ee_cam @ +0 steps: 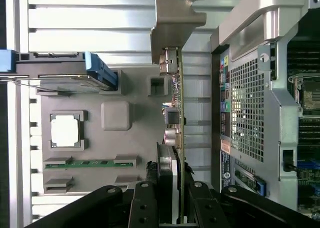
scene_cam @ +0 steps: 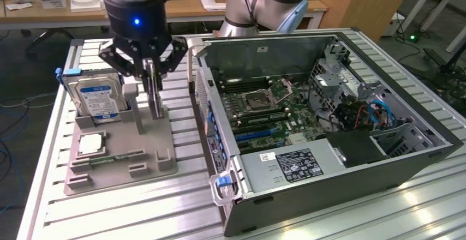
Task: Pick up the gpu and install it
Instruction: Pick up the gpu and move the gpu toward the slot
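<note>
Tabletop [scene_cam: 378,213] of ribbed aluminium, wooden desks [scene_cam: 185,8] behind

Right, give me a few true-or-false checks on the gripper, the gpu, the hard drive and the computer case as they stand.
1. The gripper is closed on the gpu. True.
2. The gpu is seated on the motherboard. False: it is held edge-on over the gray fixture, outside the computer case.
3. The hard drive stands upright in the fixture. True.
4. The computer case is closed. False: its side is open and the motherboard is exposed.
</note>
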Tool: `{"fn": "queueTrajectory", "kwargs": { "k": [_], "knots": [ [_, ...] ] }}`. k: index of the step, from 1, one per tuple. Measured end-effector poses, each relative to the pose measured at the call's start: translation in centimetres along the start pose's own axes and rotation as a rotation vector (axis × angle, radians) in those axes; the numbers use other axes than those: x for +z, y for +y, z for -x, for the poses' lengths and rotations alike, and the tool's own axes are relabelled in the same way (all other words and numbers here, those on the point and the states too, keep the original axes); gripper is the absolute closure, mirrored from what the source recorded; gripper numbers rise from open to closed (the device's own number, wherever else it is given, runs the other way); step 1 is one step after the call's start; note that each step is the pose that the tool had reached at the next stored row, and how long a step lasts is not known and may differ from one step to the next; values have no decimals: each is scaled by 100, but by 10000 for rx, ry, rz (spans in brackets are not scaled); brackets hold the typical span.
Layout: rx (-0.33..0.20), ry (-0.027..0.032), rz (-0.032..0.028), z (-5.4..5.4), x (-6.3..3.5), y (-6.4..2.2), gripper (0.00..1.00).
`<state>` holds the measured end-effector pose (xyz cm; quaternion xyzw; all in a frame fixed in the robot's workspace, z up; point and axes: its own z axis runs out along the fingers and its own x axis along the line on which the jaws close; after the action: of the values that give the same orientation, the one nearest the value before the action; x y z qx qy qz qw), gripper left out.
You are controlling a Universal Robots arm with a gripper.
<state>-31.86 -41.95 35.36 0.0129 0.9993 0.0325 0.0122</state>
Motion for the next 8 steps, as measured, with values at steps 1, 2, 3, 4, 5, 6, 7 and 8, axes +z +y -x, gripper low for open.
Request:
{"fn": "queueTrajectory", "kwargs": {
  "k": [1, 2, 3, 4, 5, 6, 7, 8],
  "knots": [
    [0, 1, 1, 1, -49, 3, 72],
    [0, 0, 3, 2, -93, 6, 72],
    [0, -1, 4, 3, -137, 9, 72],
    [0, 0, 7, 4, -182, 12, 72],
    [-1, 0, 12, 5, -227, 15, 72],
    [0, 0, 18, 6, -271, 18, 72],
    [1, 0, 24, 7, -320, 21, 72],
    [1, 1, 28, 9, -366, 24, 72]
  ]
}}
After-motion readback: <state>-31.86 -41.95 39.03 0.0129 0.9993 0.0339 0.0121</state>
